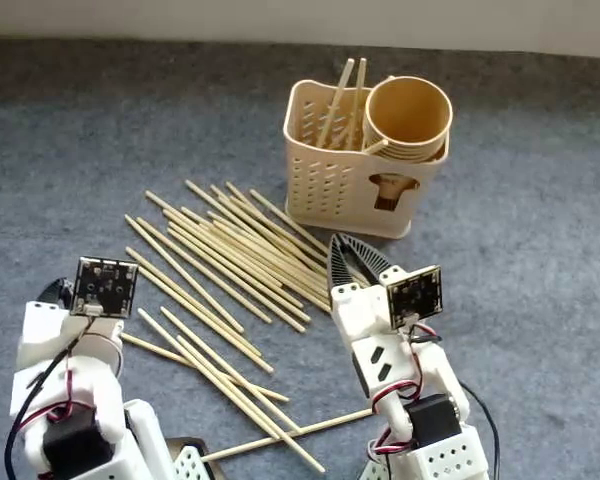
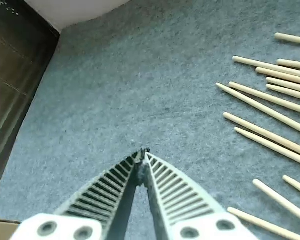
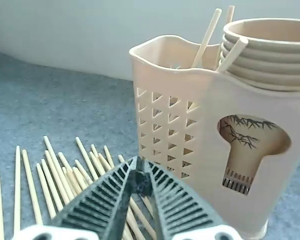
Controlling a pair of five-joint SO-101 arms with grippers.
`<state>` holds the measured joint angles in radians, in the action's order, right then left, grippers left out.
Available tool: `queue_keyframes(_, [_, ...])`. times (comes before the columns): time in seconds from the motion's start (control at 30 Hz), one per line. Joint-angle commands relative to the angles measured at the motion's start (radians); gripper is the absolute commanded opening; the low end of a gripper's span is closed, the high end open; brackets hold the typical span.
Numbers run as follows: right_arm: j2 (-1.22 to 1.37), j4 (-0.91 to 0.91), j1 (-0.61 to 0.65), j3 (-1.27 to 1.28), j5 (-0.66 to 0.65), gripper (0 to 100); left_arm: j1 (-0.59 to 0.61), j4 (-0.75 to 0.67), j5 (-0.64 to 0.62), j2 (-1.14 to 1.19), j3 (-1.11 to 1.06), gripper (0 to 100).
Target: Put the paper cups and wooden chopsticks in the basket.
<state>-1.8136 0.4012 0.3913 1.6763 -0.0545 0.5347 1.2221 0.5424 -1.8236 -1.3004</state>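
A beige perforated basket (image 1: 352, 180) (image 3: 190, 135) stands at the back of the grey carpet. A stack of paper cups (image 1: 410, 118) (image 3: 270, 50) sits in its right part, and a few chopsticks (image 1: 340, 100) (image 3: 208, 35) lean in its left part. Several wooden chopsticks (image 1: 230, 270) (image 2: 270, 105) (image 3: 55, 175) lie scattered on the carpet in front of it. My right gripper (image 1: 352, 262) (image 3: 138, 167) hovers shut just before the basket, holding nothing. My left gripper (image 2: 142, 152) is shut over bare carpet left of the chopsticks, with nothing in it.
Grey carpet (image 1: 540, 260) covers the whole work area, with a pale wall (image 1: 280, 20) behind. A dark wooden edge (image 2: 15, 90) borders the carpet in the left wrist view. Open carpet lies right of the basket and far left.
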Motion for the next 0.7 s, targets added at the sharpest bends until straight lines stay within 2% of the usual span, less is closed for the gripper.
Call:
queue_keyframes(0.0, [-0.018, 0.004, -0.056, 0.117, -0.008, 0.5, -0.085, 0.08, 0.071, 0.002, 0.105, 1])
queue_keyframes(0.17, [-0.018, 0.004, -0.188, 0.116, 0.005, 0.5, -0.111, 0.089, 0.129, 0.002, 0.114, 1])
queue_keyframes(0.33, [-0.018, 0.004, -0.229, 0.114, 0.086, 0.6, -0.143, 0.103, 0.172, 0.042, 0.128, 3])
queue_keyframes(0.5, [-0.018, 0.004, -0.229, 0.114, 0.087, 0.6, -0.153, 0.106, 0.178, 0.28, 0.248, 4])
queue_keyframes(0.67, [-0.018, 0.004, -0.229, 0.114, 0.089, 0.6, -0.266, 0.15, 0.252, 0.567, 0.378, 4])
